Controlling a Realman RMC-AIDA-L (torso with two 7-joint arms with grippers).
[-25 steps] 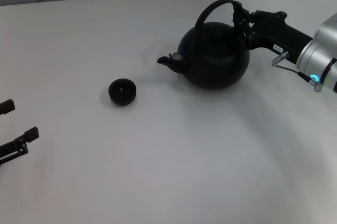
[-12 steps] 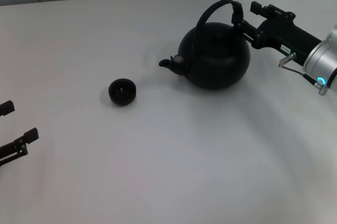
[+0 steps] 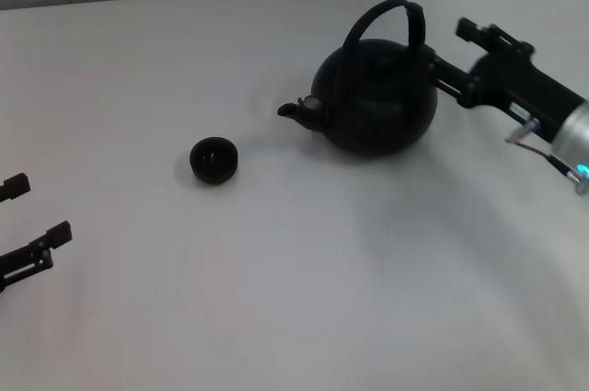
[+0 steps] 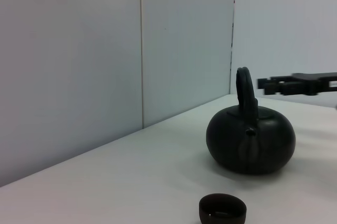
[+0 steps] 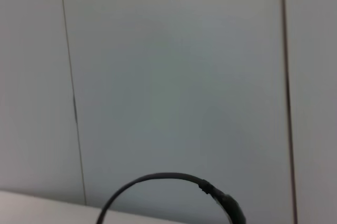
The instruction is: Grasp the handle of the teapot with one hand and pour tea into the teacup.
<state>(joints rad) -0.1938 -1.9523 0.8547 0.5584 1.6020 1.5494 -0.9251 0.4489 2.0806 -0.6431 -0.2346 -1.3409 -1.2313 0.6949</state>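
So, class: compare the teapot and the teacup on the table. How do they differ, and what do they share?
The teapot is far larger than the teacup. The teapot has a spout, a lid and a tall arched handle; the teacup is a plain open bowl with none. The teapot stands beside the open right claw, while the teacup sits apart, nearer the robot's left. Both are round, dark and upright on the white table.

A broad, matte white tabletop (image 3: 276, 299) fills the scene, its surface plain and evenly lit. Behind its far edge rises a pale grey panelled wall (image 4: 73, 66), divided by thin dark vertical seams (image 4: 141, 50) that run from the tabletop upward out of view
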